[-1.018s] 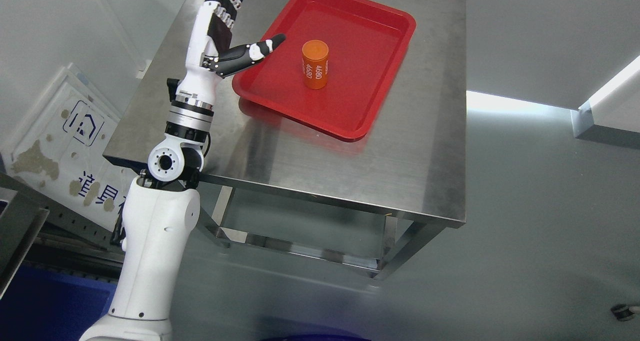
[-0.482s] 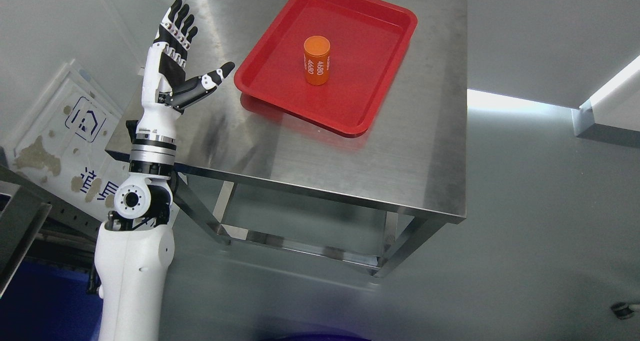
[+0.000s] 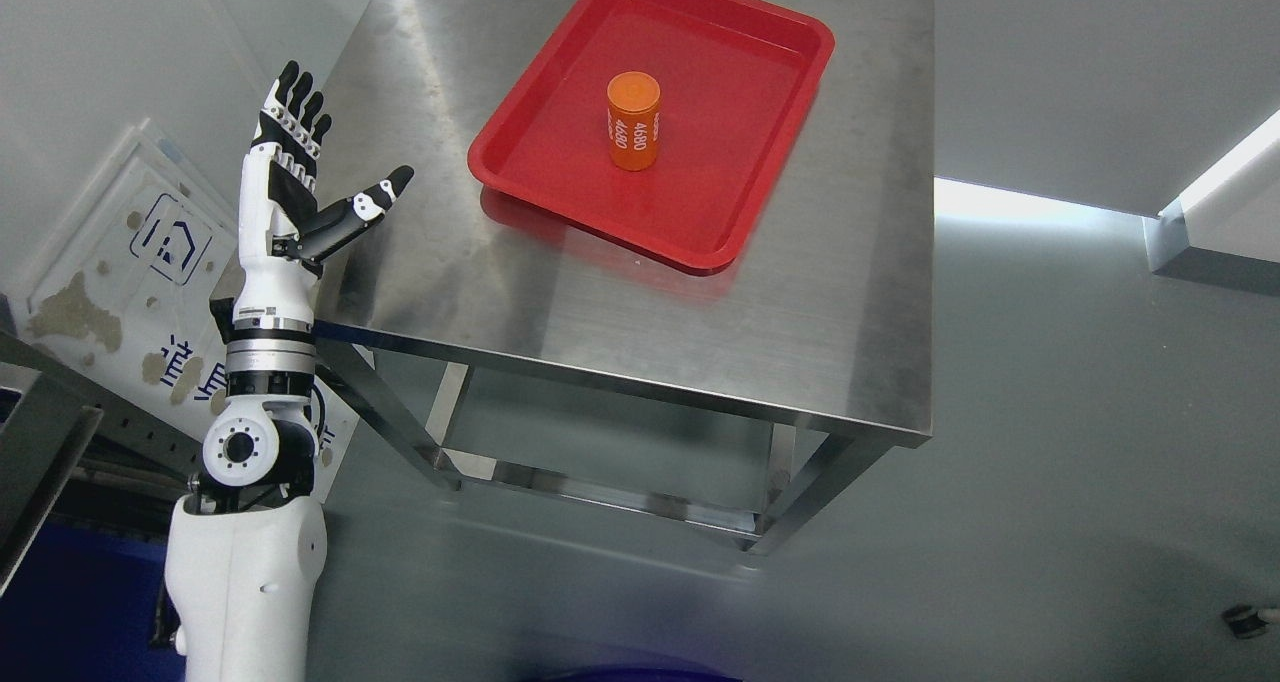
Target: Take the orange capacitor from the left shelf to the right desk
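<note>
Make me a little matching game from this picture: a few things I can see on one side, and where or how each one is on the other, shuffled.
Things:
1. orange capacitor
2. red tray
3. left hand
4. steel table

States:
A. holds up the tray
B. open and empty, beside the table's left edge
C. stands upright in the tray
D. lies on the tabletop

Pairs: 1-C, 2-D, 3-B, 4-A

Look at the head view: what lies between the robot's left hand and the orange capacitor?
In the head view, bare steel table top and the near-left rim of the red tray lie between the open left hand and the orange capacitor.
</note>
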Controlling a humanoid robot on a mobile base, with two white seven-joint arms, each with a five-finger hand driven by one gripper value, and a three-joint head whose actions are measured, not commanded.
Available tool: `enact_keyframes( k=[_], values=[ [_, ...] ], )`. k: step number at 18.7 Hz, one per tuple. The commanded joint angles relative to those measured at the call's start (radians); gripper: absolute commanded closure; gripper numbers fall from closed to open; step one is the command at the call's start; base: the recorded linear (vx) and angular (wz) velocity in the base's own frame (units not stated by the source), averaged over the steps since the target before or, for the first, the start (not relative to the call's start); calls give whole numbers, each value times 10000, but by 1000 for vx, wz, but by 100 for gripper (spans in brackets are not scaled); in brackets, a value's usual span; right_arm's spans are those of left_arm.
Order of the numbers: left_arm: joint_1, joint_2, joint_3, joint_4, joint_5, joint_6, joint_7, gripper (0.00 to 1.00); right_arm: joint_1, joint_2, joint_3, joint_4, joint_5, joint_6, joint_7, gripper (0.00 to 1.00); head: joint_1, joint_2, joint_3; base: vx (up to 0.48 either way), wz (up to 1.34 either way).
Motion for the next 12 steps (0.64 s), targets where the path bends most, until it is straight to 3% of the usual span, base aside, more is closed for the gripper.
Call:
enact_keyframes(
  k=[1, 12],
  values=[
    [699, 136, -144, -305, -201, 14, 95, 0, -15, -175, -107, -337, 46, 0, -5, 0, 0, 0, 0, 0, 0],
    [1083, 136, -298, -305, -201, -48, -12, 0, -31, -175, -107, -337, 46, 0, -5, 0, 0, 0, 0, 0, 0]
  ],
)
